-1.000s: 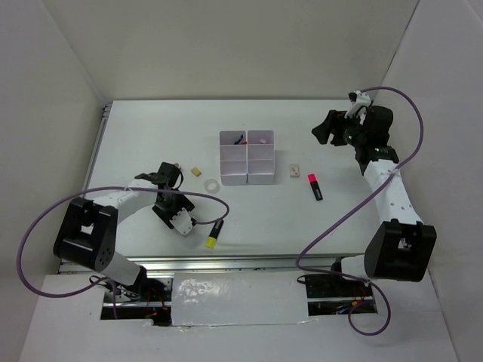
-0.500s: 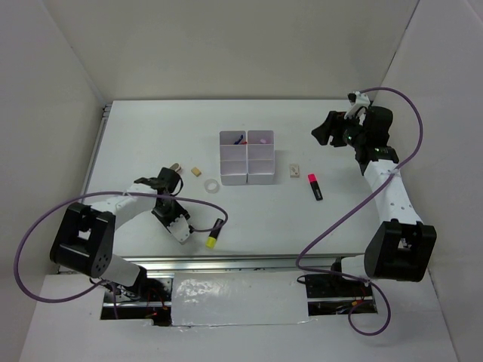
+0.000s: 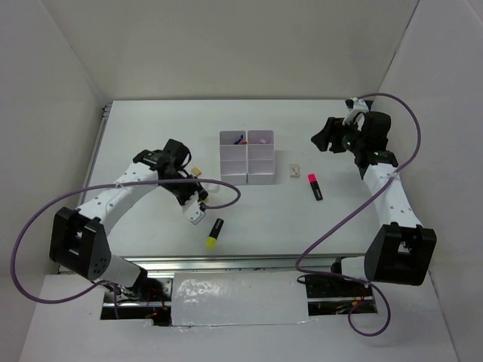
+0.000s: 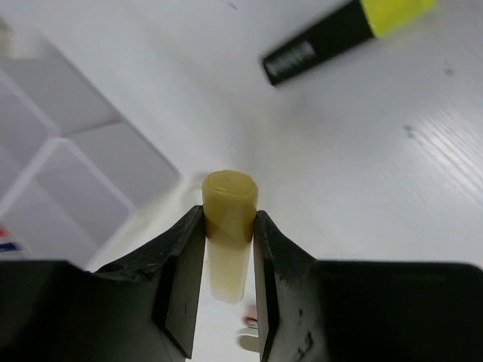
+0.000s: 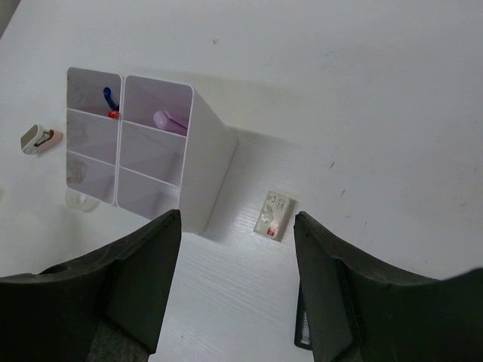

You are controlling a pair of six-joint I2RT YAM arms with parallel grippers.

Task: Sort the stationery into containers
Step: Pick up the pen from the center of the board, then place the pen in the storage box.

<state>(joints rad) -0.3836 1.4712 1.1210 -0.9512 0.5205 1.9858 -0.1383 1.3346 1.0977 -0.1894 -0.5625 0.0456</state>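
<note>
Your left claw (image 4: 229, 253) is now clamped on the pale yellow stick (image 4: 229, 197). It has swung up off the desk (image 3: 151, 121), away from the yellow-black highlighter (image 3: 215, 232) and toward the containers (image 3: 247, 179). The pick looks done; the drop remains. Your right claw (image 5: 235, 219) hangs apart, empty.

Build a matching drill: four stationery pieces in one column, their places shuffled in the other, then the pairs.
1 pale yellow stick
2 lilac tube
3 pink highlighter
4 yellow highlighter

A in the containers, far right compartment
B on the table, right of the containers
C gripped in the left claw
D on the table, near-left of the containers

Pairs: 1-C, 2-A, 3-B, 4-D
</note>
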